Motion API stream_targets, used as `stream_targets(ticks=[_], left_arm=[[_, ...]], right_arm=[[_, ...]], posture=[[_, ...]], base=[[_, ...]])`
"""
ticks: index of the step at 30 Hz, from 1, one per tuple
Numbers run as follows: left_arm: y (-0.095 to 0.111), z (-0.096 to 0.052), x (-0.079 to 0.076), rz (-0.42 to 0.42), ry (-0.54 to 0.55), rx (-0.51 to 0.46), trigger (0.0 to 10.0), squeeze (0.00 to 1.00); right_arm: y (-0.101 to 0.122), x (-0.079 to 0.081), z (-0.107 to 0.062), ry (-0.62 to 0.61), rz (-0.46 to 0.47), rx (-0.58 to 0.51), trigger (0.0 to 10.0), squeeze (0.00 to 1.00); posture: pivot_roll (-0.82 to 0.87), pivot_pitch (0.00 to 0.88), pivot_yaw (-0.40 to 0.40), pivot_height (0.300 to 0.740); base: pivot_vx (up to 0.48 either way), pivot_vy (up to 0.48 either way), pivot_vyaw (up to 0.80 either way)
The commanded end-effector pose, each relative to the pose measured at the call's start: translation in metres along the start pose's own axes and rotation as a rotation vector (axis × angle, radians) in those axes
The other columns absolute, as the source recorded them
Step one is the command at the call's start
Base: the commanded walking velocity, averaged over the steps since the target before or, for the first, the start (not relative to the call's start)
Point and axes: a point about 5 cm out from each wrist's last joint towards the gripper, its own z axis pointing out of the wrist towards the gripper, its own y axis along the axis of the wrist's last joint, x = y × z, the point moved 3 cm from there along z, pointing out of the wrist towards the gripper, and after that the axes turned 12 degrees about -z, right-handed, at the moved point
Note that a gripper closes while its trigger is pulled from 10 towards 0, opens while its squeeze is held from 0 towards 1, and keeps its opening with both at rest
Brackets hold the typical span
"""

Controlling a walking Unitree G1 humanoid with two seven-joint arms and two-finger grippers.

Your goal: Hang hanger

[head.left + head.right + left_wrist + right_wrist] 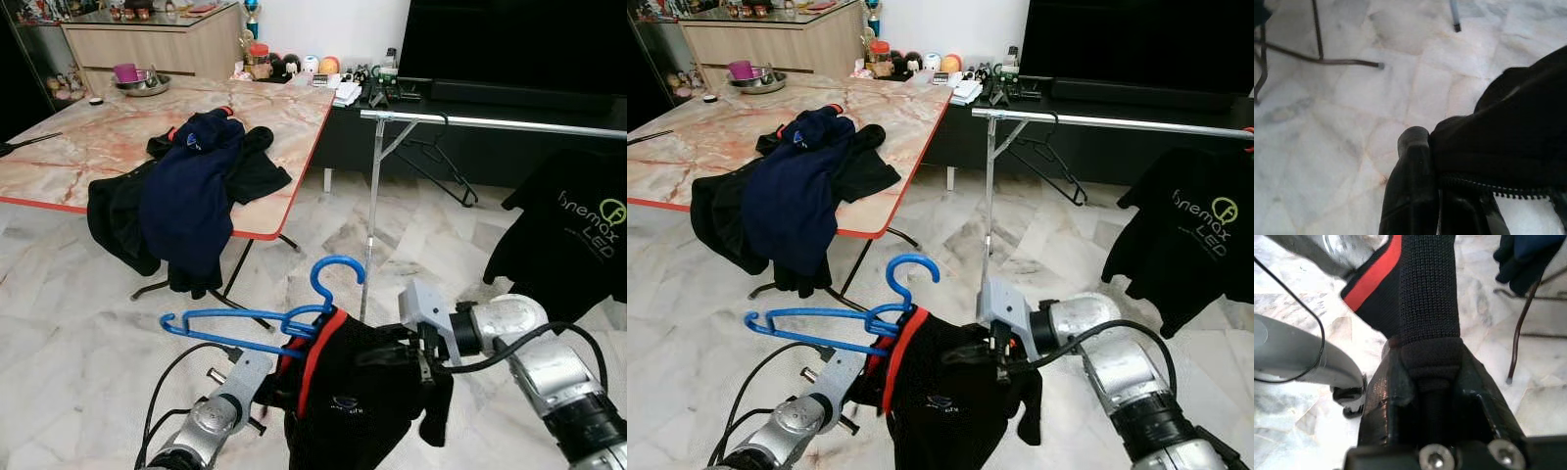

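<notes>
A blue plastic hanger is held low in front of me, its hook pointing up. A black jacket with red collar trim and a zipper hangs partly on it; the hanger's left arm sticks out bare. My left gripper is shut on the jacket's edge below the hanger. My right gripper is shut on a strip of the jacket's black fabric at its right side, beside the collar. The silver clothes rail runs ahead on the right, above the hanger's height.
A black printed T-shirt hangs on the rail at right, and an empty black hanger near its left end. The rail's thin post stands just beyond the hook. A marble table at left carries dark clothes.
</notes>
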Motion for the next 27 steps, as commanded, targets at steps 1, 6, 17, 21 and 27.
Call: stream_targets(ticks=[1,6,17,21,27], left_arm=[[-0.012,-0.003,0.007,-0.028,0.028,0.039,0.0,0.0],[-0.017,-0.005,0.011,-0.056,0.039,0.052,0.0,0.0],[-0.02,-0.006,0.011,-0.071,0.029,0.057,0.0,0.0],[-0.021,-0.006,0.011,-0.067,0.025,0.06,0.0,0.0],[-0.023,-0.007,0.011,-0.062,0.014,0.069,0.0,0.0]], right_arm=[[0.008,-0.006,-0.012,-0.044,-0.032,-0.023,0.0,0.0],[-0.001,0.001,-0.027,-0.058,-0.001,-0.022,0.0,0.0],[0.008,0.016,-0.053,-0.017,0.172,-0.286,0.0,0.0],[-0.007,0.037,-0.058,0.096,0.183,-0.206,0.0,0.0],[-0.043,0.058,-0.078,0.202,0.163,0.094,0.0,0.0]], posture=[[0.06,0.056,-0.03,0.74],[0.06,0.056,-0.028,0.74],[0.07,0.051,-0.021,0.74],[0.06,0.049,-0.019,0.74],[0.06,0.048,-0.012,0.74]], base=[[0.0,0.0,0.0],[0.0,0.0,0.0],[0.0,0.0,0.0],[0.0,0.0,0.0],[0.0,0.0,0.0]])
